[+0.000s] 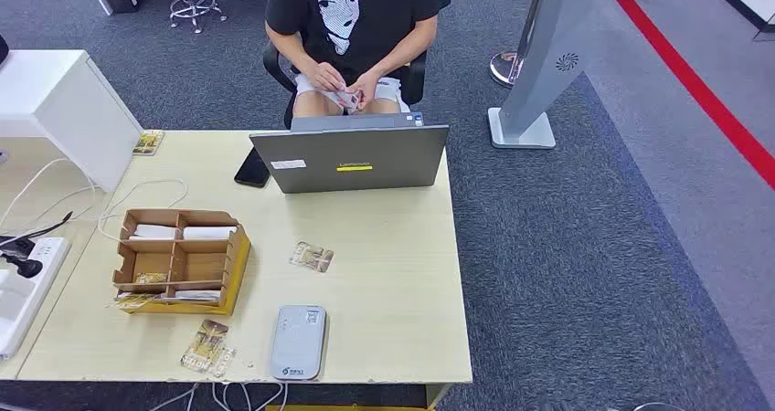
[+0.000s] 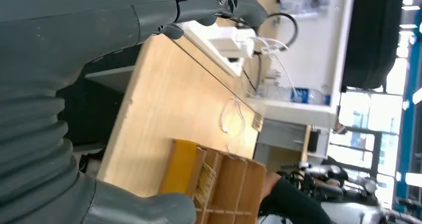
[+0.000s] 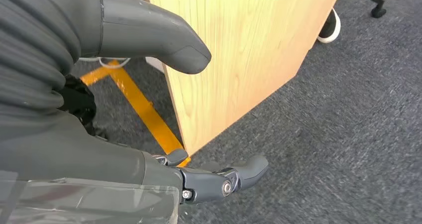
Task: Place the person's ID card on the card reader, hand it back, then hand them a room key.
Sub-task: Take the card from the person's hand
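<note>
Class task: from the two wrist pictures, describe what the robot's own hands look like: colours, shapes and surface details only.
The left hand has a dark grey ribbed cover, a thick smooth grey thumb and a darker finger with small silver screws. The right hand matches: ribbed grey cover, rounded grey thumb, darker jointed finger with a round metal fastener.

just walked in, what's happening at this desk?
Nothing is being handled by the robot yet. Its left hand hangs beside the desk and its right hand hangs by the desk's side panel, both holding nothing. The person sits behind the laptop fiddling with a card. The card reader lies bare at the near edge.
</note>
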Controlling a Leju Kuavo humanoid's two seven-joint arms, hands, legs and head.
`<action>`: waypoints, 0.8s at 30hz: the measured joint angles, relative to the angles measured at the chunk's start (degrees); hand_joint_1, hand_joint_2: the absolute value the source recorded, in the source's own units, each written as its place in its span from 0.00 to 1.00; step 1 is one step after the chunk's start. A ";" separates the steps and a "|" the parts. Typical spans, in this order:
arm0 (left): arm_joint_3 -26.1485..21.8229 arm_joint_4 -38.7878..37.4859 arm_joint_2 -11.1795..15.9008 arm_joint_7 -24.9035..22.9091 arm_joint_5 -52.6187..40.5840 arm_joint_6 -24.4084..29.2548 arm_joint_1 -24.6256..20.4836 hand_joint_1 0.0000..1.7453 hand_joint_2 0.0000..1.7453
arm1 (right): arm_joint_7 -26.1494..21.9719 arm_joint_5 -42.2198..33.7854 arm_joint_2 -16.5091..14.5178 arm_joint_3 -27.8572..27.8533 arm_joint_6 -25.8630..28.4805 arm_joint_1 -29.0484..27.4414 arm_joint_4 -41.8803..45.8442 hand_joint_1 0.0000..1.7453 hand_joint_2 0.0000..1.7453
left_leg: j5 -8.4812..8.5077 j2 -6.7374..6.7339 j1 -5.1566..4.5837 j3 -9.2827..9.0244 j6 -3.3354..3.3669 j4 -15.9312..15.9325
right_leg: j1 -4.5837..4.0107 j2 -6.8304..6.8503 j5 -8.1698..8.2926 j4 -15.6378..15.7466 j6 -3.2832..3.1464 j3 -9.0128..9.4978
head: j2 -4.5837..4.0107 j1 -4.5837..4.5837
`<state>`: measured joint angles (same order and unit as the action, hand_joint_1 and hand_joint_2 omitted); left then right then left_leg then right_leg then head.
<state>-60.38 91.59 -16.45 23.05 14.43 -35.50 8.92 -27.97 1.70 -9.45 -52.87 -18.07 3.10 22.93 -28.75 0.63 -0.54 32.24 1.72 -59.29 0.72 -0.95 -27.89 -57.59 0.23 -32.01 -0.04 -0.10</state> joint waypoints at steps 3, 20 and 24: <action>1.61 3.14 -0.32 0.59 -1.30 0.89 0.54 0.00 1.00 | -0.78 1.84 -0.29 0.02 0.70 0.19 0.41 0.00 1.00 | 0.00 0.00 0.00 0.00 0.00 0.00 | 0.00 0.00 0.01 0.00 0.00 0.00 | 0.00 -0.01; 17.66 22.75 0.62 2.02 -22.69 11.08 0.87 0.00 1.00 | -5.43 15.46 -1.79 1.85 6.27 2.83 1.66 0.00 1.00 | 0.05 -0.02 0.00 -0.03 0.01 -0.01 | 0.00 -0.02 0.04 0.00 -0.01 0.00 | 0.00 0.00; 22.08 24.08 2.73 0.73 -29.03 14.01 -0.43 0.00 1.00 | -5.82 17.64 -2.04 2.85 7.35 3.62 1.66 0.00 1.00 | 0.06 -0.02 0.00 -0.03 0.00 -0.01 | 0.00 -0.02 0.04 -0.01 -0.02 0.00 | 0.00 -0.01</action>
<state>-38.30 115.67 -13.72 23.78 -14.60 -21.49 8.49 -33.79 19.34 -11.49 -50.02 -10.73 6.72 24.59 -28.68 0.61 -0.55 32.21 1.73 -59.30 0.72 -0.97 -27.85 -57.60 0.22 -32.01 -0.04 -0.10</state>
